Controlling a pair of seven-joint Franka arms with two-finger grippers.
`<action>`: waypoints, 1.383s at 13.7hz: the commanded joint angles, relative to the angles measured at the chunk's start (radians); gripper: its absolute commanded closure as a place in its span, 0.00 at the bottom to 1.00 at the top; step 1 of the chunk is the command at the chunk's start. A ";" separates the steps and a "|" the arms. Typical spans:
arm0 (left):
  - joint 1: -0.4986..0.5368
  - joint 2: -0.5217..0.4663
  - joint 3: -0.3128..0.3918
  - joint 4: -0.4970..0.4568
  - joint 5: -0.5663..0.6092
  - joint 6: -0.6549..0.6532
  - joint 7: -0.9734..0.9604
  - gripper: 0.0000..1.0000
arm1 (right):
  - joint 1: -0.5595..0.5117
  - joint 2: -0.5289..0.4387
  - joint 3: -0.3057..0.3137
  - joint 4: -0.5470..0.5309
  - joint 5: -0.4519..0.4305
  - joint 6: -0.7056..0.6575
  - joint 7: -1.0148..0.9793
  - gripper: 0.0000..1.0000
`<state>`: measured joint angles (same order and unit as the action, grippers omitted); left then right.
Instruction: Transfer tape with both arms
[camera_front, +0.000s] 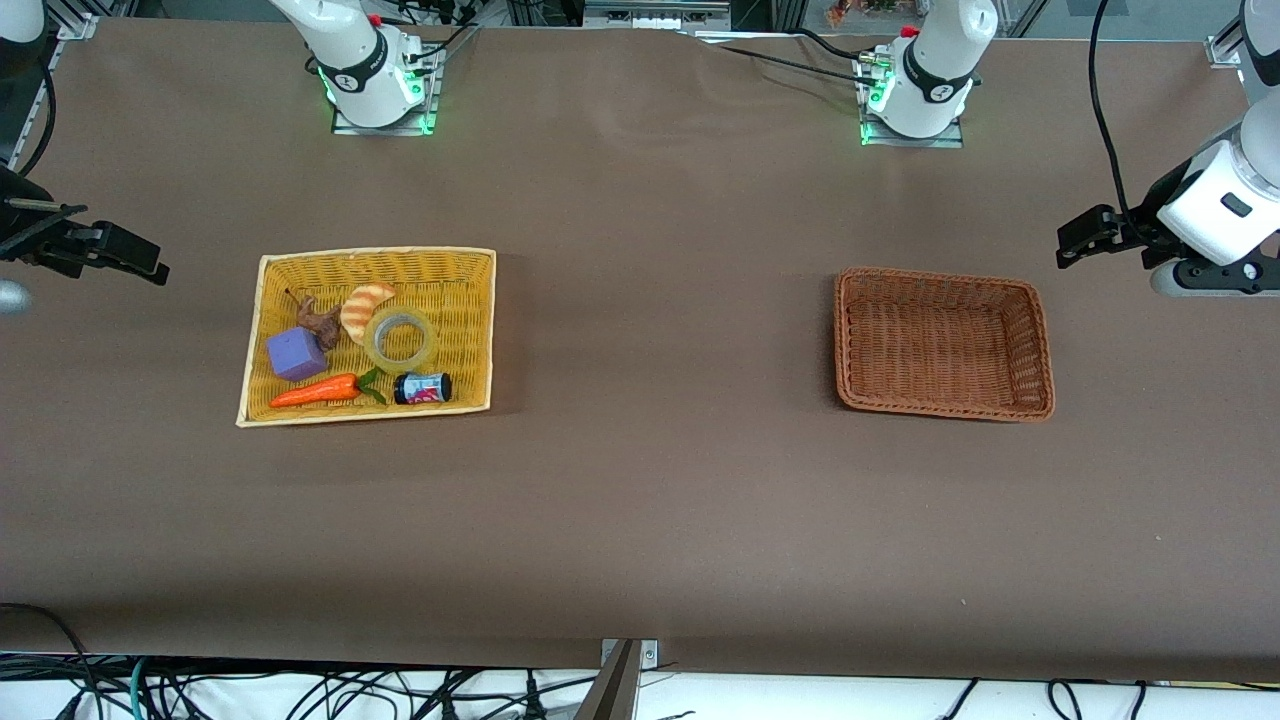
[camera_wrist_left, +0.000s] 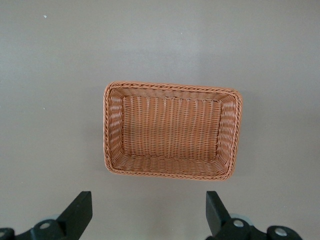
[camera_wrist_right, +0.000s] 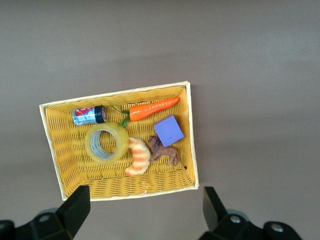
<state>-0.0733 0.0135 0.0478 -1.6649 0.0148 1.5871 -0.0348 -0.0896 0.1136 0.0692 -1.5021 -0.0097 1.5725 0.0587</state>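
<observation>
Here, your tape (camera_front: 400, 340) lies flat in the yellow basket (camera_front: 470, 262), touching the croissant (camera_front: 367, 307), with the small jar (camera_front: 422, 387) nearer the front camera. The right end effector (camera_wrist_right: 145, 210) hangs high above the tabletop (camera_front: 660, 480), fingers spread and apparently empty. The left end effector (camera_wrist_left: 149, 212) hangs beside the brown basket (camera_wrist_left: 172, 86), likewise spread wide.
</observation>
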 joint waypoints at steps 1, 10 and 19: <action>0.007 0.011 -0.002 0.025 -0.018 -0.024 0.009 0.00 | -0.010 0.003 0.008 0.017 0.002 -0.009 -0.007 0.00; 0.007 0.011 -0.006 0.025 -0.018 -0.027 0.009 0.00 | -0.002 0.040 0.012 0.010 -0.007 -0.014 -0.010 0.00; 0.007 0.011 -0.006 0.025 -0.022 -0.033 0.009 0.00 | 0.097 0.155 0.012 -0.140 0.002 0.101 0.003 0.00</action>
<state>-0.0733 0.0177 0.0469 -1.6647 0.0142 1.5793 -0.0345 -0.0217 0.2719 0.0799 -1.5683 -0.0086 1.5979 0.0562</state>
